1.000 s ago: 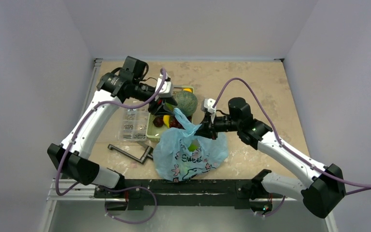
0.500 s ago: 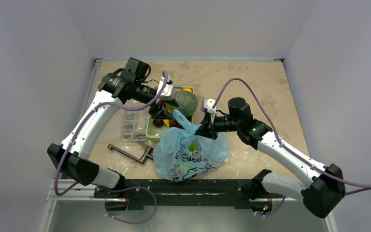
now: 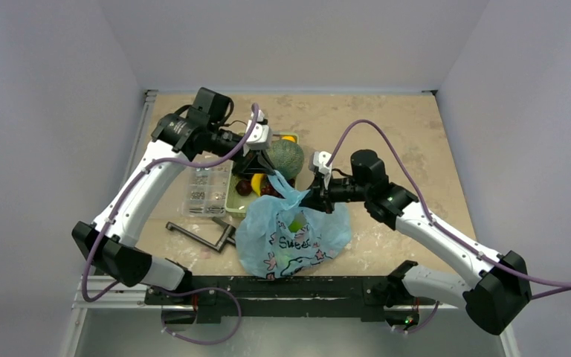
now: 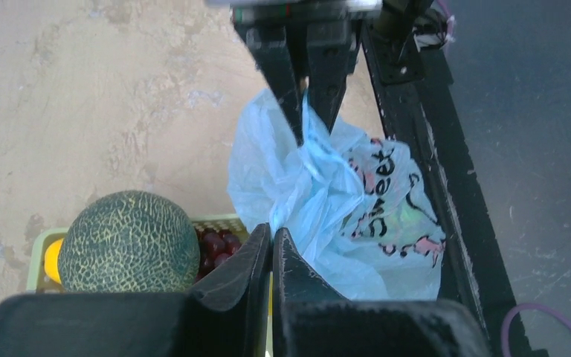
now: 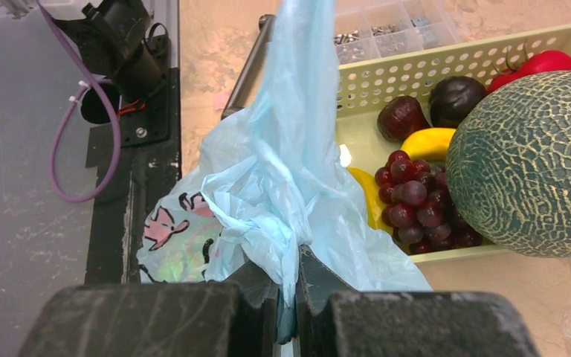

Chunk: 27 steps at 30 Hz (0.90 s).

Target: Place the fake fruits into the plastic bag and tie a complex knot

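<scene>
The right pincer (image 5: 288, 288) is clamping shut on a bunched twist of the plastic bag (image 3: 290, 238). The left pincer (image 4: 271, 242) is pinching together on a strip of the same film, which is stretching taut between the two. The thin, crinkly light-blue bag, printed with pink figures and "Sweet", is sitting at the middle of the near edge of the bench (image 3: 386, 134), just in front of the basket (image 5: 416, 74), which is holding the melon (image 5: 528, 171) and grapes (image 5: 416, 197).

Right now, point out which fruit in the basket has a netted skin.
The grey-green melon: it has a rough netted rind and is by far the biggest, while the dark grapes beside it are smooth and glossy.
</scene>
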Motion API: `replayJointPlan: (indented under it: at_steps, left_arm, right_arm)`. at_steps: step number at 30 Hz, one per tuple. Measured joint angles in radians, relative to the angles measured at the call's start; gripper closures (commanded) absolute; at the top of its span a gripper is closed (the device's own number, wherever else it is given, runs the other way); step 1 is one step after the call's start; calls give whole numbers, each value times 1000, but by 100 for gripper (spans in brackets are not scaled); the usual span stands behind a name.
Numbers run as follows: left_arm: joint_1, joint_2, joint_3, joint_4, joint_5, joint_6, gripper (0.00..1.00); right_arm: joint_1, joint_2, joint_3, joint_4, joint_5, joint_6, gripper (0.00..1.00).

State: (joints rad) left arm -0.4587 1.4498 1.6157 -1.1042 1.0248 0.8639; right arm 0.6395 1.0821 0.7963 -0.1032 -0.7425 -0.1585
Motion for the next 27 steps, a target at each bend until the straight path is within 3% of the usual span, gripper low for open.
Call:
replayJointPlan:
  at_steps: [5,10,18,27]
  left_arm:
    - [-96,-74,-38,145,-12,-221,100]
    - [-294,-230,-261,315,-127,-453,100]
    - [-501,-333,-654,547,-459,-583,100]
    - [-536,-260,-802,839,-865,-699,100]
  right_arm:
    - [0,27,0,31,32,13,100]
    - [2,38,0,56,72,69,100]
    - [9,32,-8,55,106,184,100]
    - [8,3,-18,47,122,235,100]
